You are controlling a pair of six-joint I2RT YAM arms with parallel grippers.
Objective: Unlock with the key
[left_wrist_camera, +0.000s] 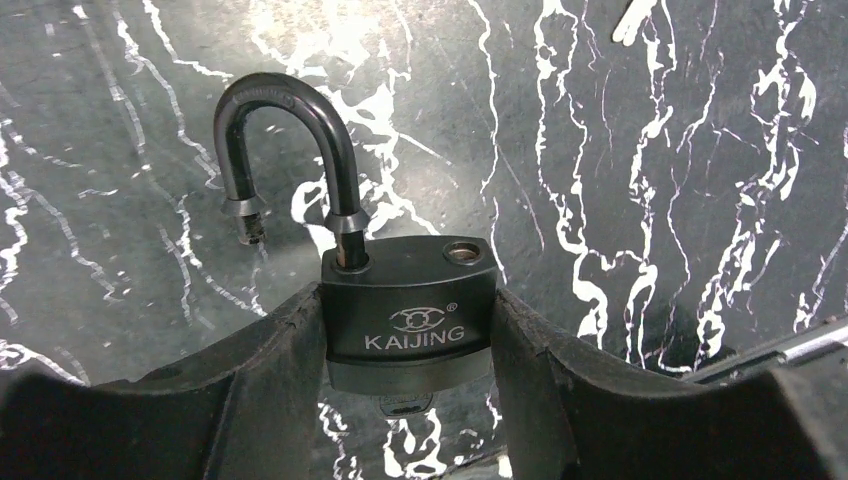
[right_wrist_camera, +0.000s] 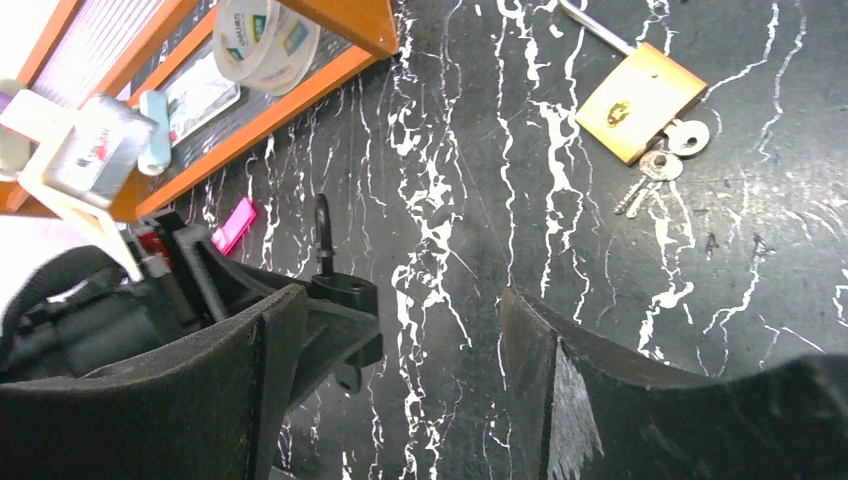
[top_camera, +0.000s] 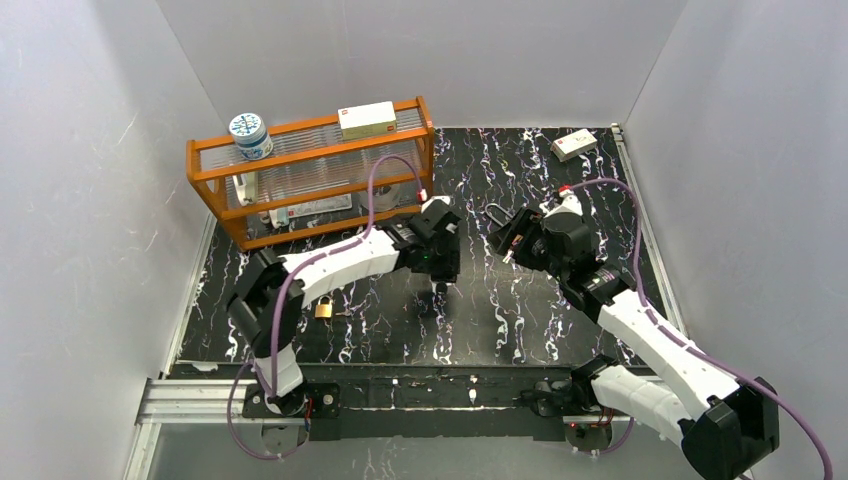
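Black marbled worktop (top_camera: 520,320), white walls. The left gripper (left_wrist_camera: 408,335) clamps the black padlock (left_wrist_camera: 408,310) by its body, long axis running up the frame and the shackle's free end out of its hole. The right gripper (right_wrist_camera: 400,330) has its fingers (right_wrist_camera: 560,400) spread and empty, with the padlock at lower left of its view.

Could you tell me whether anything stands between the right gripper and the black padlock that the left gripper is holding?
Nothing visible does. The open right gripper has only bare table between it and the black padlock clamped in the left gripper.
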